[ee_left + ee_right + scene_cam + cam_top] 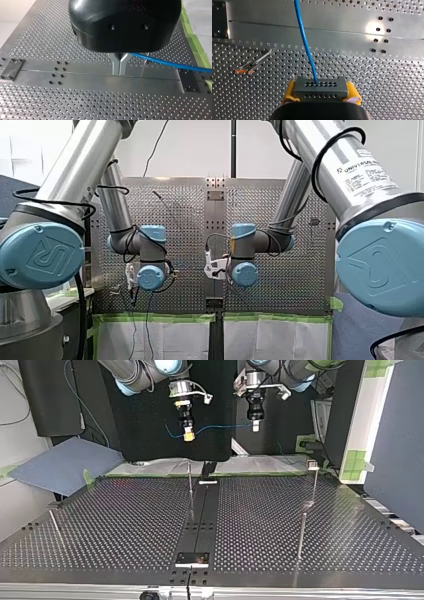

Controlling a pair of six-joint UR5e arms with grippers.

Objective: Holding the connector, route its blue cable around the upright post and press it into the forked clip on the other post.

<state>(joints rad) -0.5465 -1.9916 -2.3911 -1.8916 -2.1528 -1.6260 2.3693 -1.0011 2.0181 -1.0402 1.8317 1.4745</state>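
Both raised: left gripper; right gripper grips connector.

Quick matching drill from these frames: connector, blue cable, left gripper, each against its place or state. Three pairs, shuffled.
Things:
1. connector
2. blue cable
3. my left gripper

Place or state:
A. metal fingers, shut together
B. clamped between yellow pads
C. strung in the air across to my right gripper

Pairs: 1-B, 2-C, 3-A

The connector sits within my right gripper; its cable runs ahead to my left gripper, the table beneath both
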